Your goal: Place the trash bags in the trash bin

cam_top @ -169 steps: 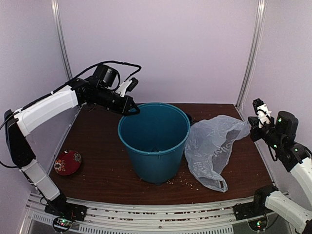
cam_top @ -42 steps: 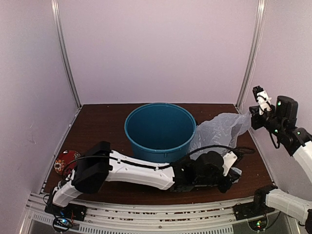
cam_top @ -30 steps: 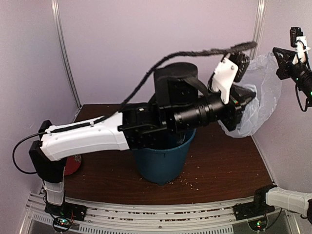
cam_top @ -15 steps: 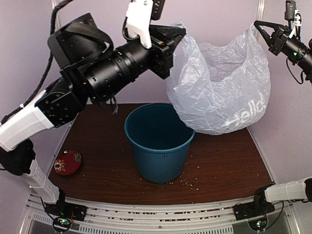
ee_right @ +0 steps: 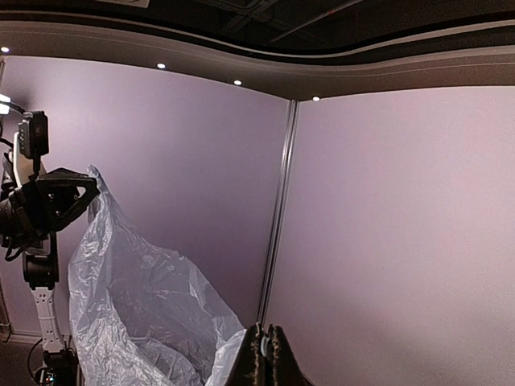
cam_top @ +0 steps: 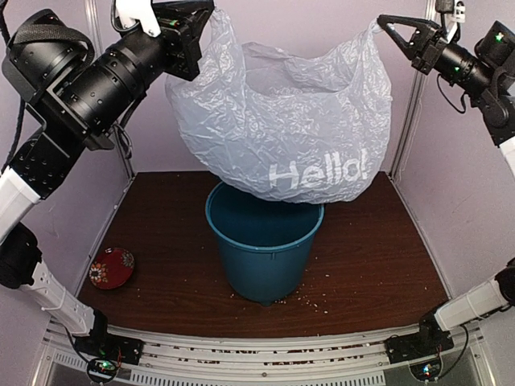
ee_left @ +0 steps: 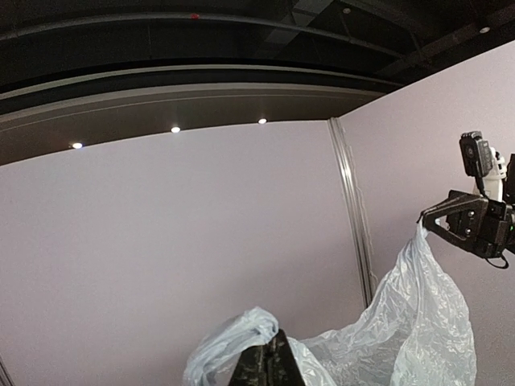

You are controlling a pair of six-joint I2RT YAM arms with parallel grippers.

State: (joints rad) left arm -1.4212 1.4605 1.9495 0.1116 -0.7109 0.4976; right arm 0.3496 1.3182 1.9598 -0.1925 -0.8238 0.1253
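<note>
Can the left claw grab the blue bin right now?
Probably not: the left claw is shut on a corner of the plastic bag, high up, and the bag hangs right over the teal bin.

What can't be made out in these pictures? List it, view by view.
- Top view: the far rim of the trash bin, behind the hanging trash bag; whether they touch is unclear.
- Top view: the tips of the left gripper, at the top edge and buried in plastic.
- Both wrist views: the bin, out of frame; they face the walls.
- Top view: the pattern on the red dish, too small.
</note>
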